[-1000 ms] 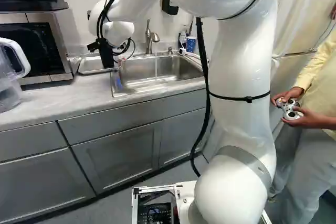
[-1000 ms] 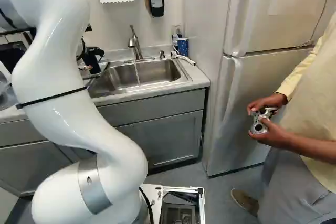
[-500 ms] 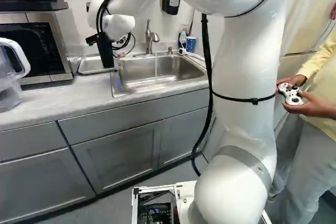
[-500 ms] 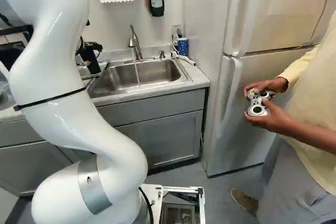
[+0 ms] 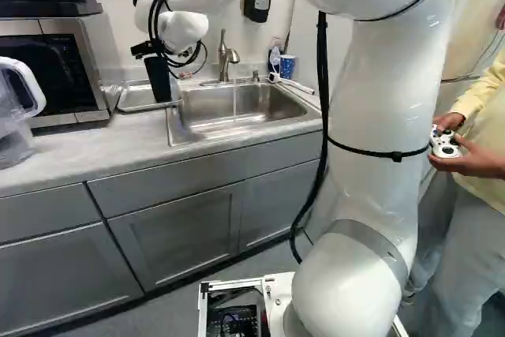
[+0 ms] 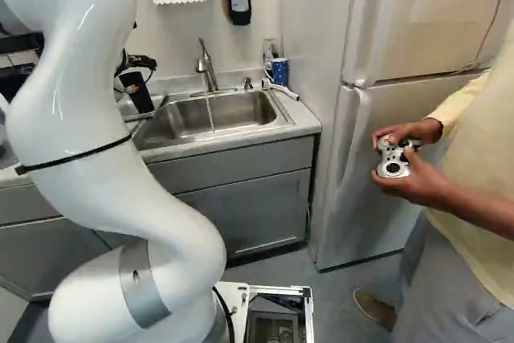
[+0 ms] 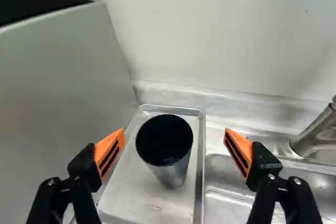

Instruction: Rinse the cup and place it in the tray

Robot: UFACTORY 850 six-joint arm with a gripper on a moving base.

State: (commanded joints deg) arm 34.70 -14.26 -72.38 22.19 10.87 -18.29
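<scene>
The jaws [image 5: 150, 50] have been raised slightly since the earlier frames, their 2 fingers spread wide with nothing gripped. The cup [image 7: 170, 174] is seen upright in the tray [image 7: 131, 203], ahead of them.

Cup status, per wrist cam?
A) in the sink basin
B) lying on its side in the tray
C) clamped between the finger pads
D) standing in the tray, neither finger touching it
D: in the wrist view the cup stands mouth up in the metal tray, with a gap to each finger of the open gripper.
</scene>
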